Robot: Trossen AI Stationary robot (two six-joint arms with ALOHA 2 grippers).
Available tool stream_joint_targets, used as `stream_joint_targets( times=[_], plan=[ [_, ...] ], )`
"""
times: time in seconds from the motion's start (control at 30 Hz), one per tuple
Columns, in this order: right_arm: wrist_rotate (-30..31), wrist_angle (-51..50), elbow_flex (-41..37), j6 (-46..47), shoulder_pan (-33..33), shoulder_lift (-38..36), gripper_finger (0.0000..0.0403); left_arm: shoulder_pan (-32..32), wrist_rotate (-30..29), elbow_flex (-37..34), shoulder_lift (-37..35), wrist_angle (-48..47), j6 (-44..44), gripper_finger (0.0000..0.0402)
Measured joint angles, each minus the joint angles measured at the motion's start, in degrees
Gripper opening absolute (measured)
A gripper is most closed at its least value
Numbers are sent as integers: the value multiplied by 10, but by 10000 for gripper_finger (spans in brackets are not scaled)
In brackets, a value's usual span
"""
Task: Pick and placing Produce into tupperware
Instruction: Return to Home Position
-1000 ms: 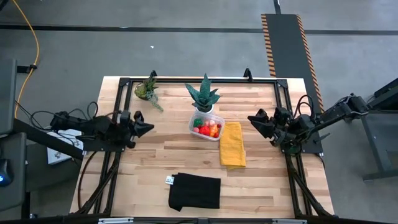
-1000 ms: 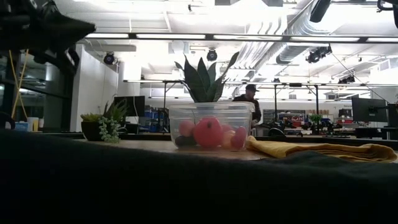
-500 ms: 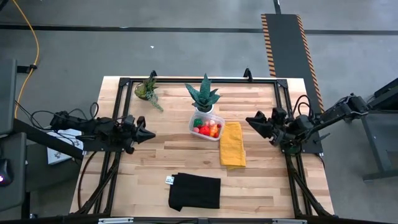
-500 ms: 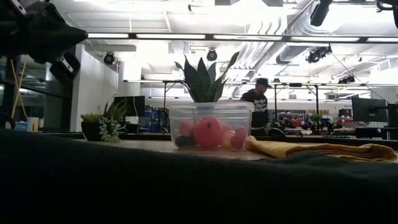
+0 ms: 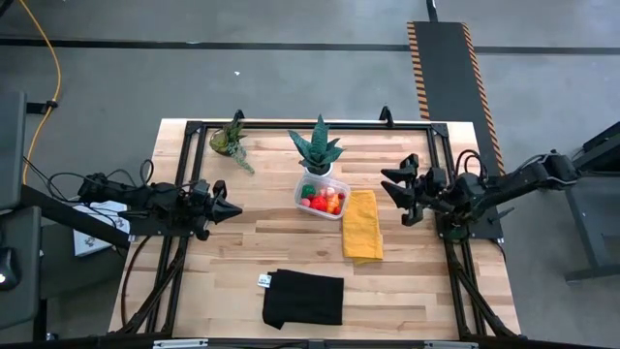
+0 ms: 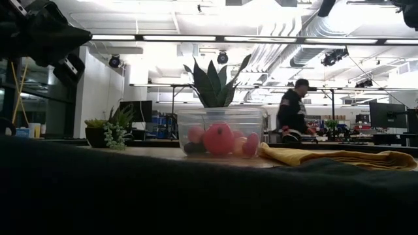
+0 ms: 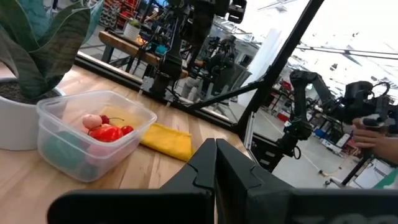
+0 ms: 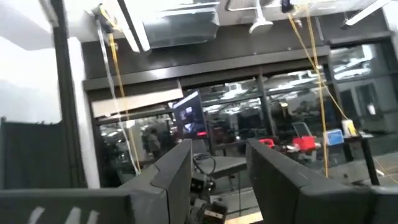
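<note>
The clear tupperware (image 5: 323,197) stands mid-table on its base, in front of a potted plant. Red, orange, pink and green produce (image 5: 321,201) lies inside it, also seen through its wall in the low view (image 6: 220,138) and in the left wrist view (image 7: 104,129). My left gripper (image 5: 235,207) is shut and level above the table's left part, pointing at the tupperware from well short of it. My right gripper (image 5: 392,191) is raised at the table's right, open, with nothing between its fingers (image 8: 177,168).
A yellow cloth (image 5: 362,225) lies just right of the tupperware. A black cloth (image 5: 303,298) lies near the front edge. A spiky plant in a white pot (image 5: 316,147) and a smaller plant (image 5: 230,139) stand at the back. A person (image 6: 290,116) walks far behind the table.
My right gripper has rolled about its own axis, so that its two fingers now show side by side from above, and has edged toward the tupperware. My left gripper has tipped down a little to level. The person in the room has walked to the right.
</note>
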Motion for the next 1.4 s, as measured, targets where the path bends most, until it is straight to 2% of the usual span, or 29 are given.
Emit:
stream_joint_targets(
  times=[0.27, 0.47, 0.73, 1.13, 1.4],
  plan=[
    [-76, 10, -86, 29, -35, -55, 142, 0, 0, 0, 0, 0, 0, 1],
    [-113, 23, -144, 59, -53, -111, 142, 0, 0, 0, 0, 0, 0, 1],
    [-140, 6, -202, 55, -83, -189, 142, 0, 0, 0, 0, 0, 0, 1],
    [-261, -304, -202, 68, -166, -267, 142, 0, 0, 0, 0, 0, 0, 1],
    [-326, -358, -201, 51, -219, -278, 142, 0, 0, 0, 0, 0, 0, 1]
  ],
)
